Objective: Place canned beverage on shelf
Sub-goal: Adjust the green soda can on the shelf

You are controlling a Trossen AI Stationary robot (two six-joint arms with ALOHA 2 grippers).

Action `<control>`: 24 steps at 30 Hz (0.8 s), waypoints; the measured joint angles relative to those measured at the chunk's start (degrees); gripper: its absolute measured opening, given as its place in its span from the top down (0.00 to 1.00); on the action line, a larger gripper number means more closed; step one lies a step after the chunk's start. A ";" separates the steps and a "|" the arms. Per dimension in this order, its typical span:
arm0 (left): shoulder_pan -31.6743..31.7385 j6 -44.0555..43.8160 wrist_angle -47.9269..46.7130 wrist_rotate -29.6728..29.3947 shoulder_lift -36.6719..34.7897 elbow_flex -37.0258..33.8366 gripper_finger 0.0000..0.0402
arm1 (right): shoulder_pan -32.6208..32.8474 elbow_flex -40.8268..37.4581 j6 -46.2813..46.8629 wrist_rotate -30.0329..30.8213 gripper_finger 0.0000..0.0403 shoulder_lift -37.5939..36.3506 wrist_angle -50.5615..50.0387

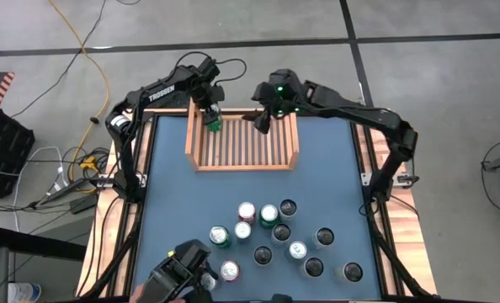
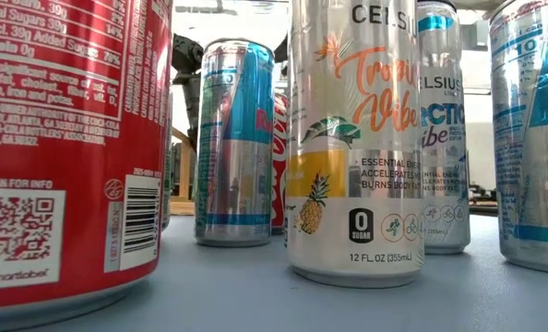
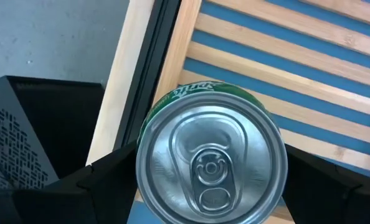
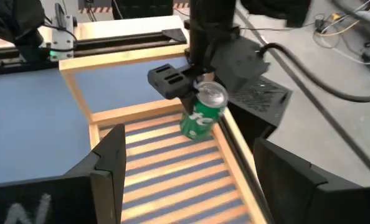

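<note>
A green soda can (image 1: 213,123) is in my left gripper (image 1: 210,114), which is shut on it over the far left corner of the light-wood slatted shelf (image 1: 243,160). In the left wrist view I look down on the can's silver top (image 3: 213,165), with slats below it. My right gripper (image 1: 265,119) hangs open and empty over the shelf's far edge, to the can's right; its wrist view shows the can (image 4: 202,117) and my left gripper (image 4: 185,84). My left gripper pinches the can's upper side wall (image 3: 144,155) between its two fingers (image 3: 110,180), one on each side. The fingers come from above, pointing down. The can hangs tilted, its bottom (image 4: 191,132) close over the slats; whether it touches them I cannot tell.
Several cans (image 1: 275,236) stand grouped on the blue table top near the front, and fill the low view (image 2: 357,138). A dark device (image 1: 183,271) sits at the near edge. The shelf's slatted floor (image 1: 258,143) right of the green can is bare.
</note>
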 joint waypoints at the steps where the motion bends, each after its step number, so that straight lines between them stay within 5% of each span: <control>1: 0.00 -0.53 0.02 -0.29 0.04 0.12 0.21 | 0.00 0.00 -0.46 0.35 0.35 -0.81 -0.37; 24: -0.39 -0.03 -3.72 0.81 0.39 -0.04 0.21 | -0.13 -0.01 -2.05 -0.33 0.35 -3.72 -5.76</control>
